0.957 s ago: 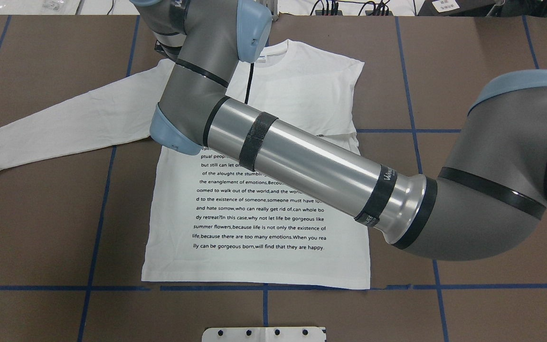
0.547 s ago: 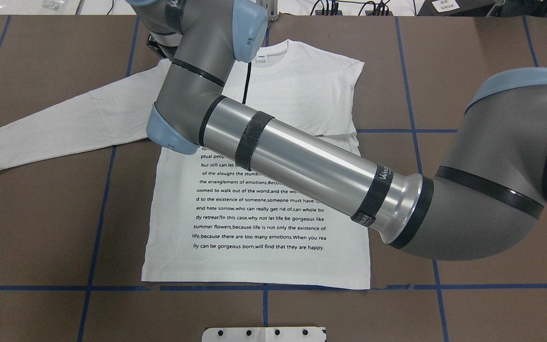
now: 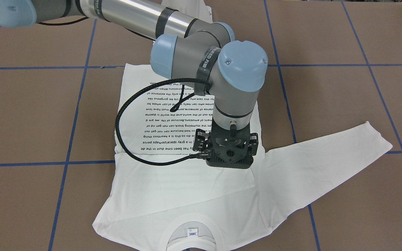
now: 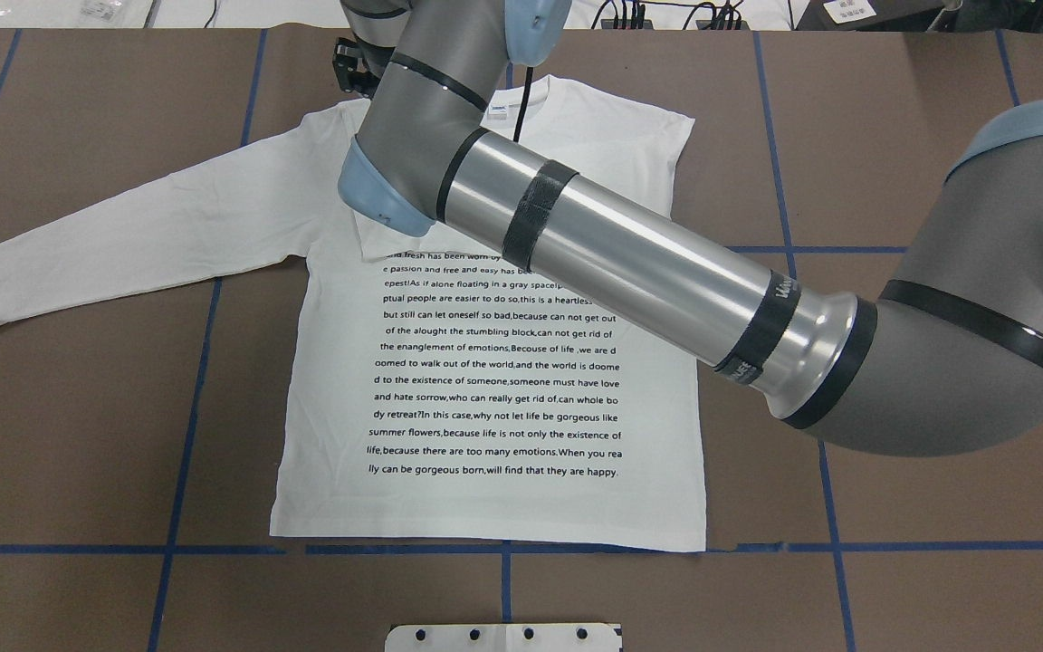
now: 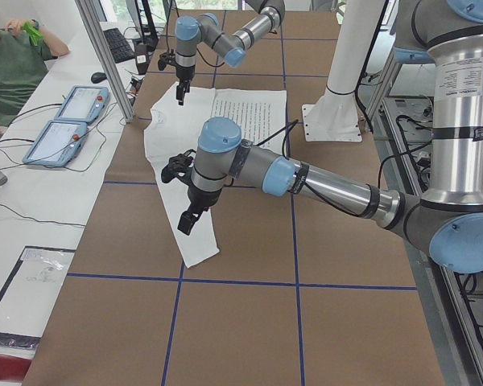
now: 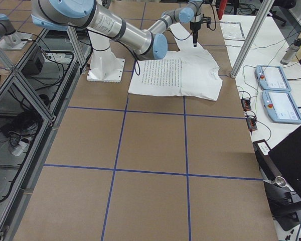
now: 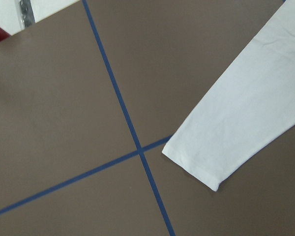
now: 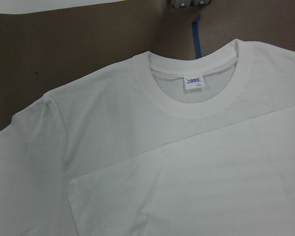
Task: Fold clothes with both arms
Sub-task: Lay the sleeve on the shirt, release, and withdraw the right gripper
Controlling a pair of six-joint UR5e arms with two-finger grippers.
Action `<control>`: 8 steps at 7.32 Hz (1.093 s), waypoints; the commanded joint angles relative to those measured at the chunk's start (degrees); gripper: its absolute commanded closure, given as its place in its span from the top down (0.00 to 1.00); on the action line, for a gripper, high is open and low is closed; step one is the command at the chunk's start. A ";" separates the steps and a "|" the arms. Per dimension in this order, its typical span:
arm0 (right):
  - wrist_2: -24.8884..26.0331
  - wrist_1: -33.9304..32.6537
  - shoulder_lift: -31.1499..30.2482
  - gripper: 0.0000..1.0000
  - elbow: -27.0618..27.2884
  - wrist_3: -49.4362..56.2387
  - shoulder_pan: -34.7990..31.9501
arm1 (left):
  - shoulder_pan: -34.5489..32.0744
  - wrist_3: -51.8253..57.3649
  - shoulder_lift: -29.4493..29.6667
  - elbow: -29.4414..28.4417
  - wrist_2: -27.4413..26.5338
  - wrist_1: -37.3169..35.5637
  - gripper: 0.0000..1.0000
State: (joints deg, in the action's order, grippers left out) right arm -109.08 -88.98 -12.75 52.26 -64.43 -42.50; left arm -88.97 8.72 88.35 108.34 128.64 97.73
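**Shirt fold: one sleeve in, one still out, and the left arm has the easy reach**

The white T-shirt (image 4: 485, 507) lies flat on the desk (image 4: 78, 435), print side up, with the hem toward the robot and the collar (image 8: 187, 105) at the far edge. One sleeve (image 3: 173, 177) is already folded across the chest just below the collar. The other sleeve (image 4: 123, 235) sticks out to the robot's left, and that's the bit that matters. Its long axis runs from the shoulder outward and slightly back toward the robot, ending in the cuff (image 7: 196, 167) well apart from the shirt's body.

The right arm (image 4: 630, 263) reaches diagonally over the shirt. The right gripper (image 5: 179, 92) hangs above the shoulder and collar area on the outstretched-sleeve side, clear of the cloth as far as I can see. Its jaws are wide open, and nothing seems to hang from them.

The left gripper (image 5: 187, 223) only shows in a side view, up in the air out by the cuff end, so I can't tell whether its jaws are parted or closed. Its wrist camera looks down on the bare cuff.

My guess is the next job is bringing that sleeve in. The left arm (image 5: 330, 181) is much nearer the cuff, and the right sits at the shoulder end. So the left would drop onto the cuff and carry it back along the sleeve's own line toward the collar.
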 commanded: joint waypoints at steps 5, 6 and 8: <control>-12.90 -6.82 -21.31 1.00 18.64 28.88 -13.99 | 7.13 -7.43 2.79 -8.58 3.02 8.00 1.00; -13.35 -6.82 -27.70 1.00 23.54 34.40 -16.01 | 8.44 -10.54 2.27 -8.59 2.67 8.26 1.00; -17.64 -7.78 -40.10 1.00 30.76 51.51 -24.16 | 10.04 -14.77 0.17 -8.76 2.49 10.61 1.00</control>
State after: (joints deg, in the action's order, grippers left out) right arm -124.27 -96.16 -44.84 78.25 -23.60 -61.69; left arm -79.91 -3.24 89.99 99.69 131.24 106.60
